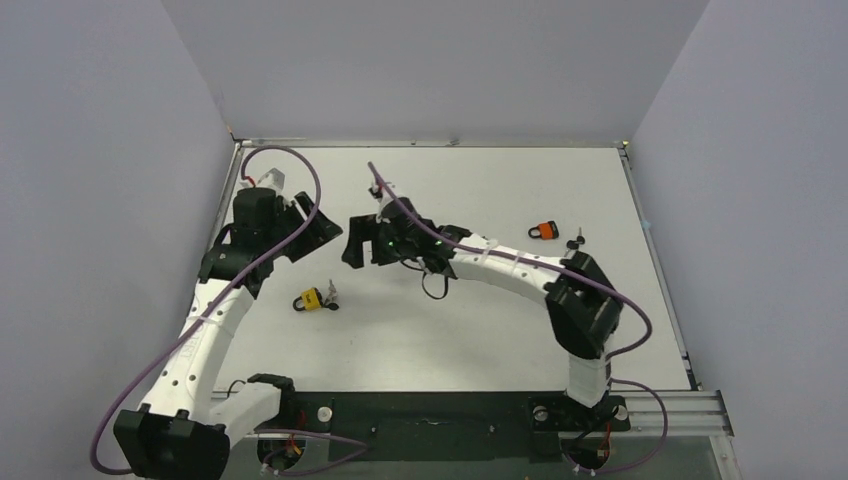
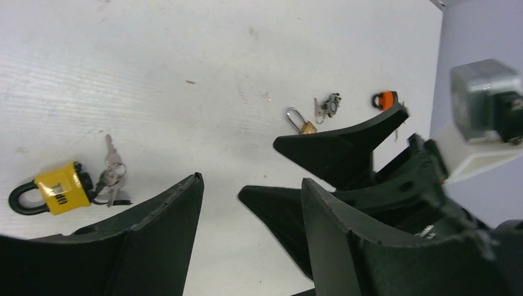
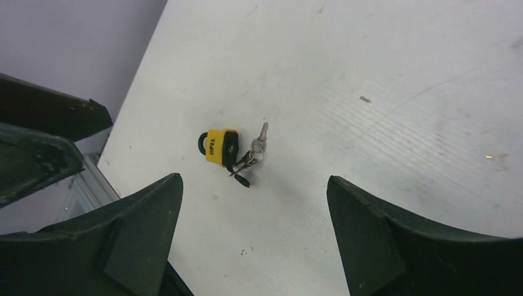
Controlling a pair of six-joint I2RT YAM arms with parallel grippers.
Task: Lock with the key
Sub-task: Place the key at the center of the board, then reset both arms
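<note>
A yellow padlock point(image 1: 308, 299) with a black shackle lies on the white table point(image 1: 480, 330), a bunch of keys point(image 1: 330, 294) touching its base. It also shows in the left wrist view point(image 2: 58, 191) with the keys point(image 2: 111, 176), and in the right wrist view point(image 3: 219, 147) with the keys point(image 3: 254, 150). My left gripper point(image 1: 330, 233) and right gripper point(image 1: 356, 242) hover tip to tip above the table, behind the padlock. Both are open and empty, as the left wrist view point(image 2: 251, 180) and right wrist view point(image 3: 254, 179) show.
An orange padlock point(image 1: 543, 231) with a key point(image 1: 577, 240) lies at the right back. A small brass padlock point(image 2: 300, 122) and another key bunch point(image 2: 330, 106) lie beyond the right gripper in the left wrist view. The side walls stand close by.
</note>
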